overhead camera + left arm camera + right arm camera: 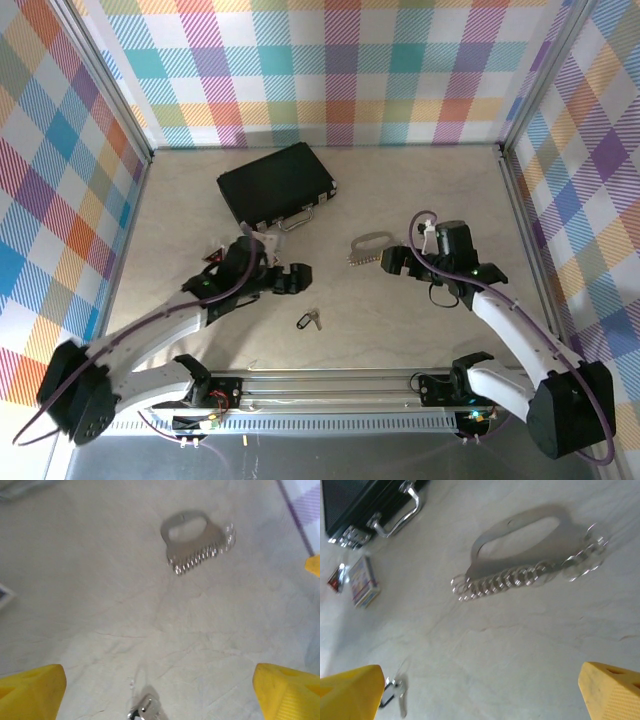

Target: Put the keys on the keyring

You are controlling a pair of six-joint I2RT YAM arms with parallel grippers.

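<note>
- The left claw (160, 692) hangs well above the table (75, 605), its yellow fingers (32, 690) spread wide with nothing between them. The key (145, 709) lies flat on the table near the midline between the tips.
- The right claw (480, 692) is likewise spread and empty. It faces the keyring holder (520, 550), which lies flat ahead of it and well apart from its fingers. This looks like a stance for steadying or lifting the holder.
- The key is small and silver, with a dark loop at one end. Seen from the right claw, it rests just beside one fingertip.
- The keyring holder is a shiny steel plate with a long handle slot and a row of split rings strung along one edge.
- A black case (278, 185) sits beyond the left claw, away from the work.
</note>
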